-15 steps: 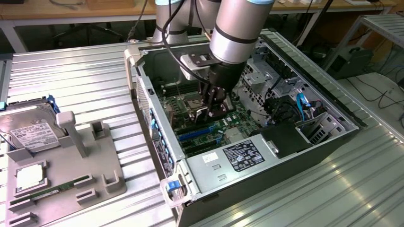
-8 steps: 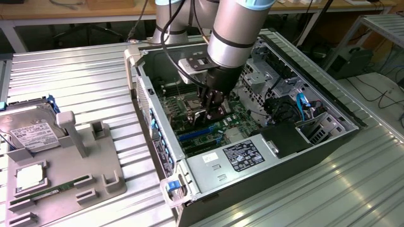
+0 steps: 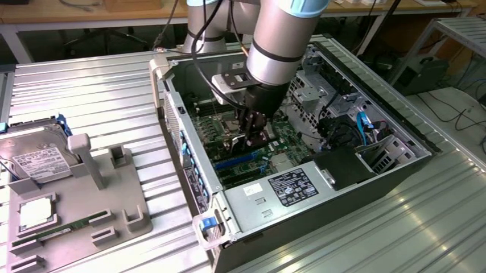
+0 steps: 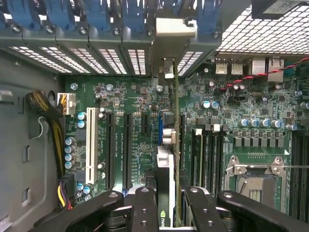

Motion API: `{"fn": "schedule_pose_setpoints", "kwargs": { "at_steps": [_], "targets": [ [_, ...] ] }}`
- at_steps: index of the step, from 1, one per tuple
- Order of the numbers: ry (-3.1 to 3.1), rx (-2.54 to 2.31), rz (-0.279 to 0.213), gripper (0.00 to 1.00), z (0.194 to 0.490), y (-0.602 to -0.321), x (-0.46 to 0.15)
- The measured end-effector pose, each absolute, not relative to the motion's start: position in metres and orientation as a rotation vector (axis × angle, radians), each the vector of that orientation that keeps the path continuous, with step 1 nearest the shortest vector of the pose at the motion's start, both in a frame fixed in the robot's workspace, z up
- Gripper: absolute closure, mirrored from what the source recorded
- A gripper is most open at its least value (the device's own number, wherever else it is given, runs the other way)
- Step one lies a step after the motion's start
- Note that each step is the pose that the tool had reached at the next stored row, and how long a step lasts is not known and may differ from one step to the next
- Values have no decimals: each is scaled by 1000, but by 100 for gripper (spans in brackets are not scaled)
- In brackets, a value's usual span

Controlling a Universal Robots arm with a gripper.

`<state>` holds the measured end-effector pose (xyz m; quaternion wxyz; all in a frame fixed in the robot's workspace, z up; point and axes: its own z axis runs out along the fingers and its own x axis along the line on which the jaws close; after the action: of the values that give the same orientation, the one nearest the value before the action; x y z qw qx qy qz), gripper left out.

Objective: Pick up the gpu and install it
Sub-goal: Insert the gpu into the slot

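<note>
- My claw (image 3: 254, 128) is down inside the open computer case (image 3: 383, 99), pinching the graphics card (image 4: 166, 166) by its top.
- The card stands on edge over the green motherboard (image 4: 120, 96), with its metal bracket (image 4: 174, 34) against the case's rear slots.
</note>
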<state>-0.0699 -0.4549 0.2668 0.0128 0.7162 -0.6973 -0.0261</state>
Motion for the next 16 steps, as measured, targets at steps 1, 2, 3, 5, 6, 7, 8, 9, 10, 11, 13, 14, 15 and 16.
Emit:
{"fn": "schedule_pose_setpoints", "kwargs": {
  "at_steps": [1, 2, 3, 5, 6, 7, 8, 9, 10, 11, 13, 14, 15, 16],
  "targets": [
    [-2173, 2232, -81, 73, 266, -455, -71],
    [-2173, 2232, -81, 73, 266, -455, -72],
    [-2173, 2232, -82, 73, 265, -455, -72],
    [-2173, 2232, -82, 73, 264, -455, -73],
    [-2173, 2232, -81, 73, 263, -455, -73],
    [-2173, 2232, -81, 73, 263, -455, -73],
    [-2173, 2232, -81, 73, 261, -455, -73],
    [-2173, 2232, -82, 73, 260, -455, -73],
    [-2173, 2232, -82, 73, 259, -455, -73],
    [-2173, 2232, -82, 73, 257, -455, -73],
    [-2172, 2232, -82, 73, 255, -455, -73],
    [-2172, 2231, -83, 73, 254, -455, -73],
    [-2172, 2231, -83, 73, 254, -455, -73],
    [-2172, 2231, -83, 73, 254, -455, -73]
  ]
}}
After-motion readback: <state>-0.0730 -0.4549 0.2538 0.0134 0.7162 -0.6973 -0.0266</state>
